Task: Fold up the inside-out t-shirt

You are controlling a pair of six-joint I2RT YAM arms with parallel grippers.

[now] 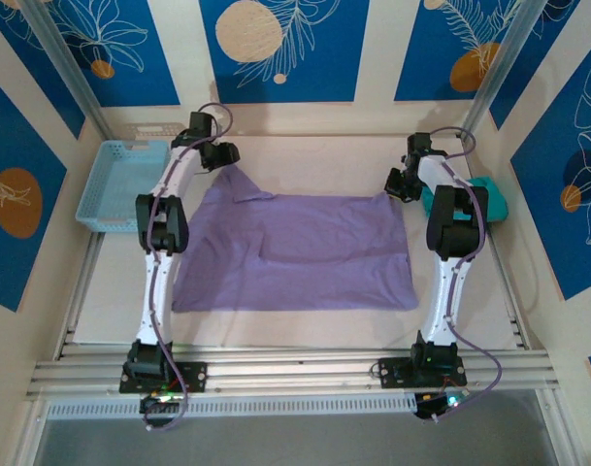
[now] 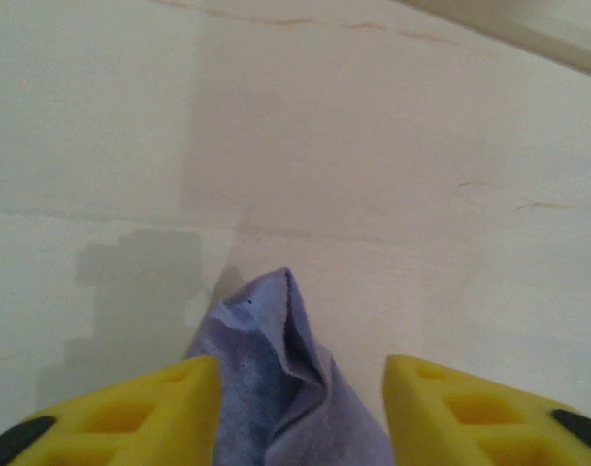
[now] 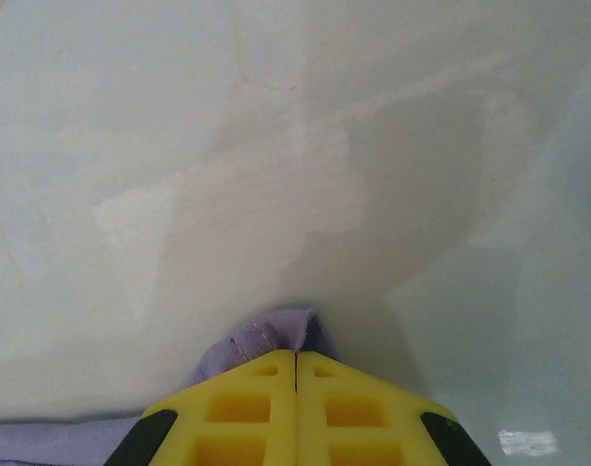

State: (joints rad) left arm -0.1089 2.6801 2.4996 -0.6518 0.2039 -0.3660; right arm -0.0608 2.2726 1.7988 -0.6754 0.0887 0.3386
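The purple t-shirt (image 1: 295, 252) lies spread flat on the table (image 1: 115, 286) between the two arms. The right gripper (image 3: 296, 357) is closed tight, pinching a bit of the shirt's far right corner. The left gripper (image 2: 303, 374) has its jaws parted around a raised fold at the far left corner, apparently not clamped, though the pads sit at the edge of the wrist view.

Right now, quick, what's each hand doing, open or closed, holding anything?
Left hand: open, straddling a fold of the t-shirt.
Right hand: closed on the t-shirt.
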